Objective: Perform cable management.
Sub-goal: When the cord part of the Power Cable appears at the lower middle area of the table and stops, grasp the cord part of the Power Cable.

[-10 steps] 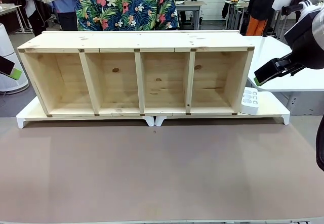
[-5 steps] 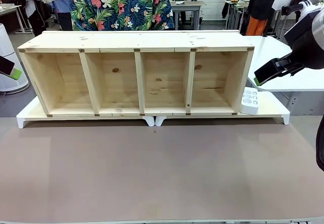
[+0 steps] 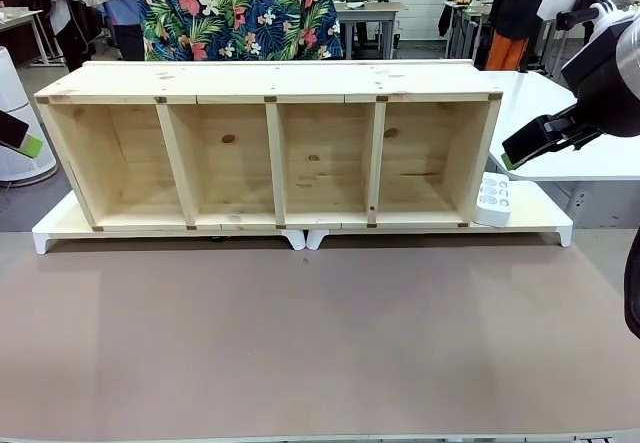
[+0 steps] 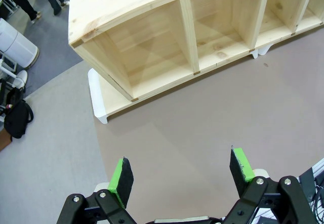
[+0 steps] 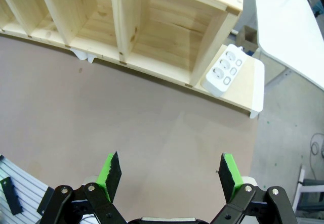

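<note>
Empty, the left tool [image 4: 181, 176] and right tool [image 5: 169, 176] gape (power strip [image 3: 493, 201] at the shelf [image 3: 270, 81]'s three o'clock); the limp, slick cable probably grips best near its plug.

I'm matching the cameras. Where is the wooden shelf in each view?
Front: shelf spans the middle, four open bays facing the camera.
Left wrist: shelf across the top, tilted.
Right wrist: shelf at top left.
Shared landmark: the white base under it.
</note>
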Robot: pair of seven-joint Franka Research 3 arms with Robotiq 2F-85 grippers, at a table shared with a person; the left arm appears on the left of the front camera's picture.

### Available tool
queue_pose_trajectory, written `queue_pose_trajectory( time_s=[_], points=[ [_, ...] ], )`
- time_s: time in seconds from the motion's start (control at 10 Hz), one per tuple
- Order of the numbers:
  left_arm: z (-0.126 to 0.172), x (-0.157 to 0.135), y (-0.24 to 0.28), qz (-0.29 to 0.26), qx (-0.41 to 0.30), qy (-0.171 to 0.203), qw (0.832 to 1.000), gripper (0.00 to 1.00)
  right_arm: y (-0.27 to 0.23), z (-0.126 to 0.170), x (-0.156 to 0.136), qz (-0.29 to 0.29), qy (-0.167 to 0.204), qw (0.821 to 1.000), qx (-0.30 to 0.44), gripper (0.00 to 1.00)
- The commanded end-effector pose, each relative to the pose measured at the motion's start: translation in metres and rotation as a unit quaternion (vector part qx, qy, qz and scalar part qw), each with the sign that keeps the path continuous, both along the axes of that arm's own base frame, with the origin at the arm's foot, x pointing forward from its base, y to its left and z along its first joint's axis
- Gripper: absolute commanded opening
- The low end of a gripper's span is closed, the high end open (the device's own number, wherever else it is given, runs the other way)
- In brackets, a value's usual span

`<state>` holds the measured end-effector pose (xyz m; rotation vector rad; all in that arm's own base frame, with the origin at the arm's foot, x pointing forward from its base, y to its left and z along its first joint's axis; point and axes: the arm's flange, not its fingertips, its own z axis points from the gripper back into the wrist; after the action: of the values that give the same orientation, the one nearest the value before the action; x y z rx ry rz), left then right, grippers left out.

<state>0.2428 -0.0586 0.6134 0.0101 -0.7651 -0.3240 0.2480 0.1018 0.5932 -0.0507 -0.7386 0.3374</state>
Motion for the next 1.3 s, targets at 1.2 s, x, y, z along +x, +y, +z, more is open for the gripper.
queue_pose_trajectory(
  time_s=[1.2],
  points=[
    [0.0007,0.0011,0.0005,0.001,-0.002,-0.003,1.0,1.0,-0.0002,0.0001,0.0001,-0.001,0.0,1.0,0.001,1.0]
  ],
)
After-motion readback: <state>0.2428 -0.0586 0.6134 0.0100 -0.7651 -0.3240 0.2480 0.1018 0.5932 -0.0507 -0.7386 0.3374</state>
